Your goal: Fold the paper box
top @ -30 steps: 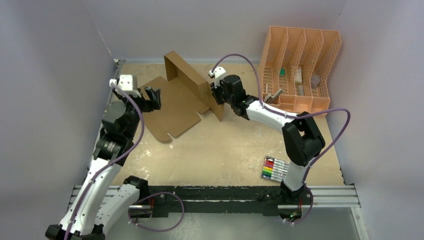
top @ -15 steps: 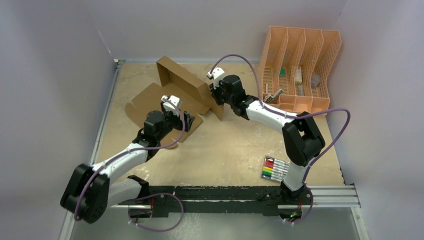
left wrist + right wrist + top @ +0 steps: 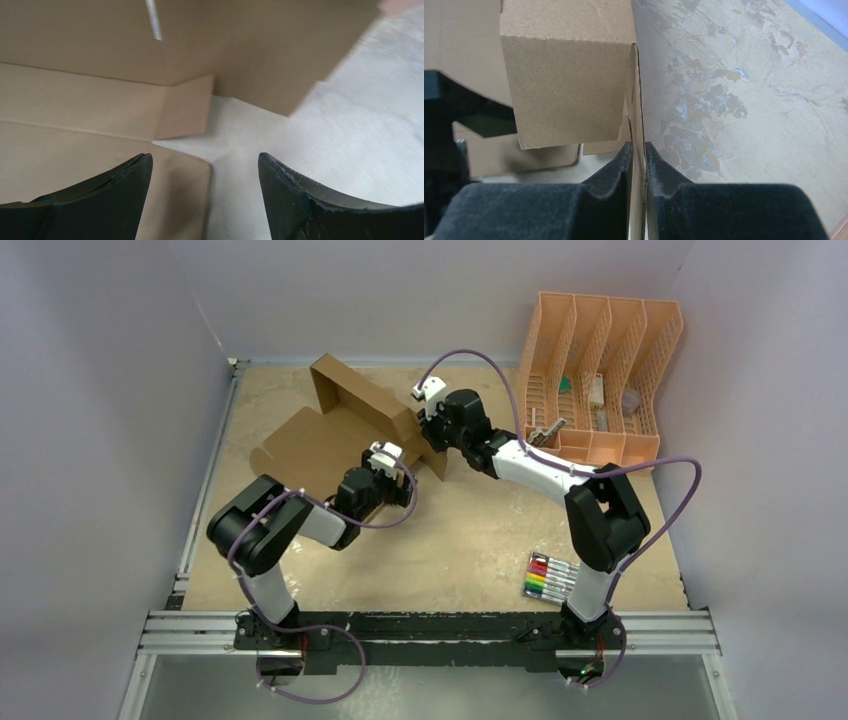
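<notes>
The paper box (image 3: 320, 435) is a brown cardboard sheet lying at the back left, with one long wall (image 3: 365, 400) folded upright. My right gripper (image 3: 432, 432) is shut on the right end of that upright wall; in the right wrist view the cardboard edge (image 3: 638, 125) runs between the closed fingers (image 3: 619, 165). My left gripper (image 3: 400, 480) is open, low over the sheet's near right corner. In the left wrist view its fingers (image 3: 125, 185) straddle a cardboard flap edge (image 3: 185, 180) and bare table.
A peach slotted organizer (image 3: 600, 370) with small items stands at the back right. A pack of coloured markers (image 3: 550, 578) lies at the front right. Purple walls enclose the table on three sides.
My left arm has swung from the far left side across to the sheet's near right corner. The box has shifted slightly left. My right gripper has kept its hold on the upright wall.
</notes>
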